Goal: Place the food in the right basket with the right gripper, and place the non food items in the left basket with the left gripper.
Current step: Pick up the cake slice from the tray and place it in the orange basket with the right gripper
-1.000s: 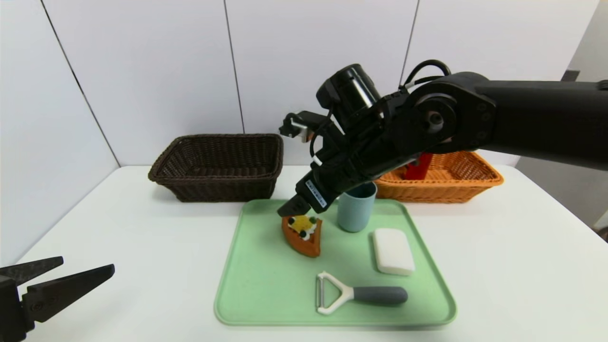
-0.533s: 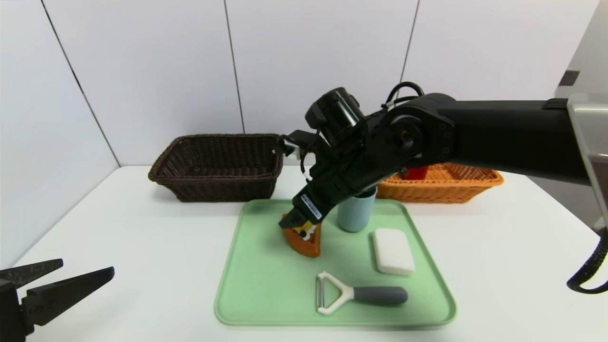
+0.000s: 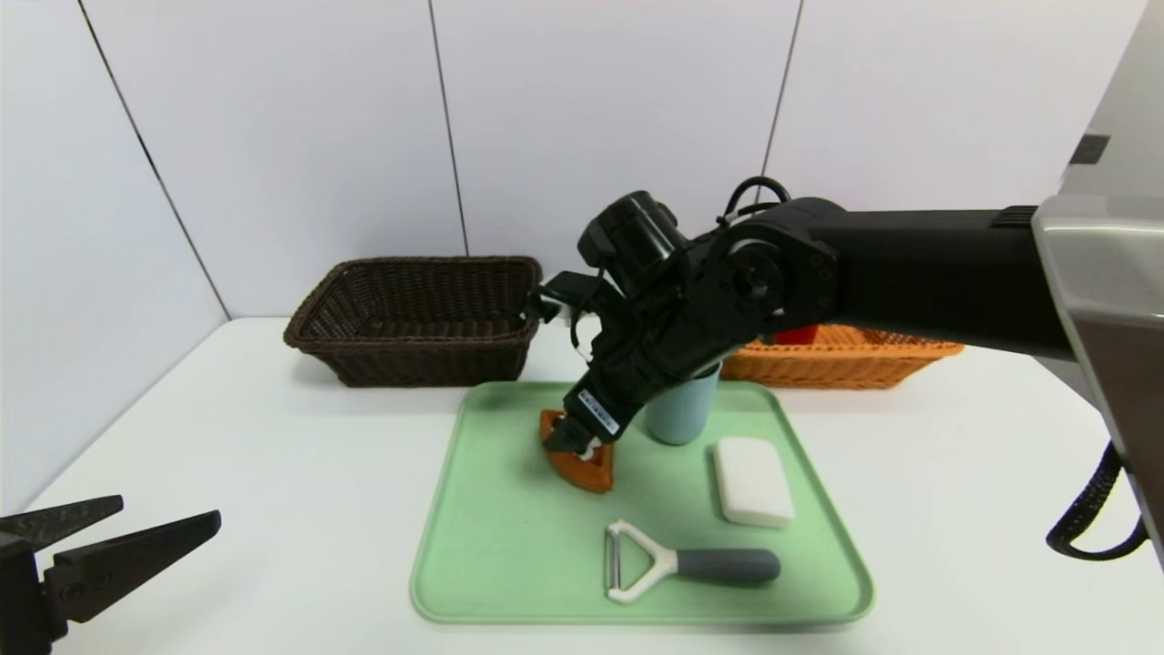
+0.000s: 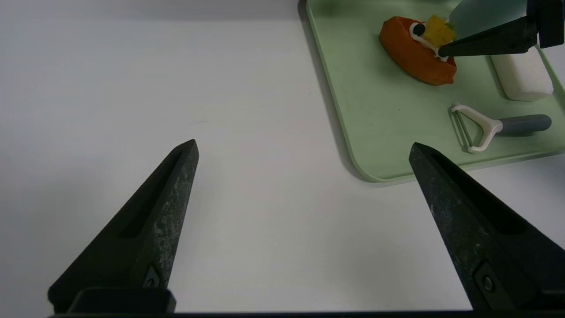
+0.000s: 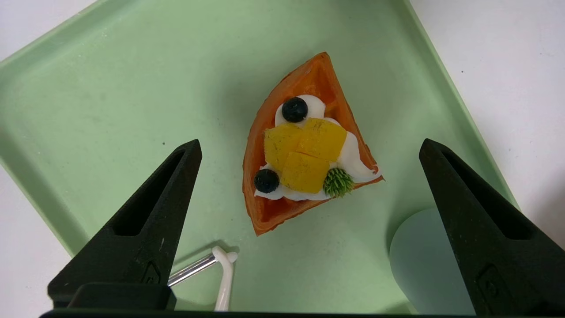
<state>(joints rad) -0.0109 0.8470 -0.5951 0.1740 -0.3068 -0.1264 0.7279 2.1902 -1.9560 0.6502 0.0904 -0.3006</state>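
Straddling the one cake wedge on the green tray, the right end effector gapes wide; left end effector wide, parked over white worktop. Two baskets behind.

Orange cake wedge with cream and fruit flat on the tray, blue-grey cup upright just beside it, white bar and peeler lying nearer, red can in the orange-tan basket, dark brown basket behind.

The right arm hides most of the red soda can and the blue-grey cup's rim.
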